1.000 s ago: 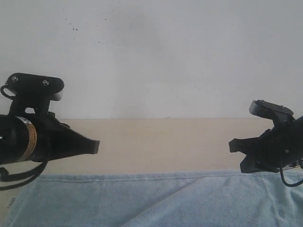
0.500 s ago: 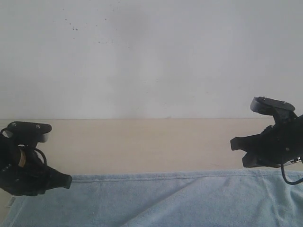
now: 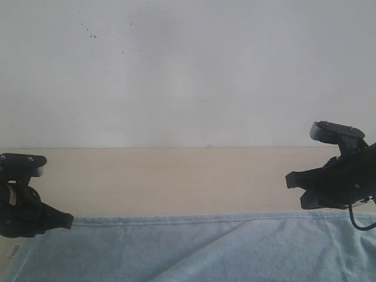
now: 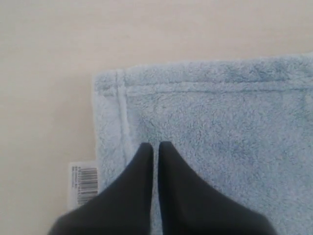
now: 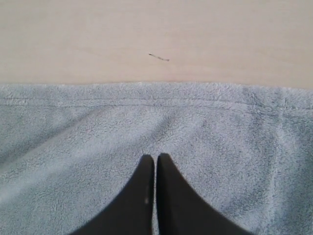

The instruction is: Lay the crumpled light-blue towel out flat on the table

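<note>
The pale blue towel [image 3: 205,247] lies spread across the near part of the beige table [image 3: 176,176], its far hem running straight. A slanted fold shows near the bottom middle. My left gripper [image 3: 69,222] sits low over the towel's far left corner, shut, with nothing seen between its fingers. The left wrist view shows its tips [image 4: 154,145] just inside the stitched corner of the towel [image 4: 220,122], with the white care tag [image 4: 83,183] beside them. My right gripper [image 3: 294,191] hovers above the far right hem, shut; its tips [image 5: 155,156] are over flat towel [image 5: 146,122].
A white wall [image 3: 188,70] rises behind the table. Bare table lies beyond the towel's far hem. A small dark fleck [image 5: 159,58] lies on the table [image 5: 146,34] just past the hem near the right gripper.
My left arm has dropped and drawn back to the left, from above the bare table down to the towel's far left corner. The right arm has hardly moved.
</note>
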Controlling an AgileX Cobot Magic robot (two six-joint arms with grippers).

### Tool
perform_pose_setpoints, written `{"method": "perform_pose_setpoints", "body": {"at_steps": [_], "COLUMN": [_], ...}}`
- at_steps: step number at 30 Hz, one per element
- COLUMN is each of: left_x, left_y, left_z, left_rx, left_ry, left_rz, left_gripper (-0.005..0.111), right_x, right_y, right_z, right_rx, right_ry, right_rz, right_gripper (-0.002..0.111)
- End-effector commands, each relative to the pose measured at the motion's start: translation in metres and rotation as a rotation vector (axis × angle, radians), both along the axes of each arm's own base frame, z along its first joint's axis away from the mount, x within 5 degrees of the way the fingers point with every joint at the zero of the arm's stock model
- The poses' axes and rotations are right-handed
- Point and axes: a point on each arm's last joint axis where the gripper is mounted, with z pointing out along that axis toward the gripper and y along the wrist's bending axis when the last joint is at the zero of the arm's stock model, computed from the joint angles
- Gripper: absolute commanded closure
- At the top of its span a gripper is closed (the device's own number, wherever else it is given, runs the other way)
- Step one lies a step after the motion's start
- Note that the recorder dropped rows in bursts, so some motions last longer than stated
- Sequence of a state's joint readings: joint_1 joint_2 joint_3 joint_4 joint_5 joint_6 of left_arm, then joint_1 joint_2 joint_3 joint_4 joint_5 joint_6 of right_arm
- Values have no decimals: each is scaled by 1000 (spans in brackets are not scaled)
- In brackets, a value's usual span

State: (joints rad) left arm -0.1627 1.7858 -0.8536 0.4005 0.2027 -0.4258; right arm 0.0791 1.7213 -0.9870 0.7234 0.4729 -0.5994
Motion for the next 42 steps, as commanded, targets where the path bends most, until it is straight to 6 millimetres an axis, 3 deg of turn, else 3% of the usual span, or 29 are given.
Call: {"method": "perform_pose_setpoints", "body": {"at_steps": [1, 11, 16, 22, 26, 33, 38, 42], "left_x": [8, 28, 35, 43, 44, 43, 44, 45], "left_y": [-5, -9, 0, 21, 23, 24, 24, 23], "left_z": [-7, -41, -55, -58, -58, -59, -58, -57], "left_rx": [3, 13, 25, 24, 27, 39, 38, 31], "left_ry": [-65, -30, 6, 3, -4, 10, -5, -20], "left_rz": [-98, -139, -118, -60, -64, -70, -82, -86], "left_gripper": [103, 103, 103, 103, 103, 103, 103, 103], "right_x": [1, 2, 1, 1, 9, 19, 13, 13], "right_y": [0, -1, 0, -1, -10, -67, -118, -128], "right_z": [0, 1, 1, 1, -1, -56, -72, -81], "right_rx": [-6, -34, -33, -36, -183, -215, -187, -187], "right_ry": [-8, -36, -33, -33, -126, 39, 111, 113], "right_rz": [12, 42, 44, 46, 66, -148, -308, -333], "right_gripper": [107, 107, 107, 107, 107, 109, 109, 109]}}
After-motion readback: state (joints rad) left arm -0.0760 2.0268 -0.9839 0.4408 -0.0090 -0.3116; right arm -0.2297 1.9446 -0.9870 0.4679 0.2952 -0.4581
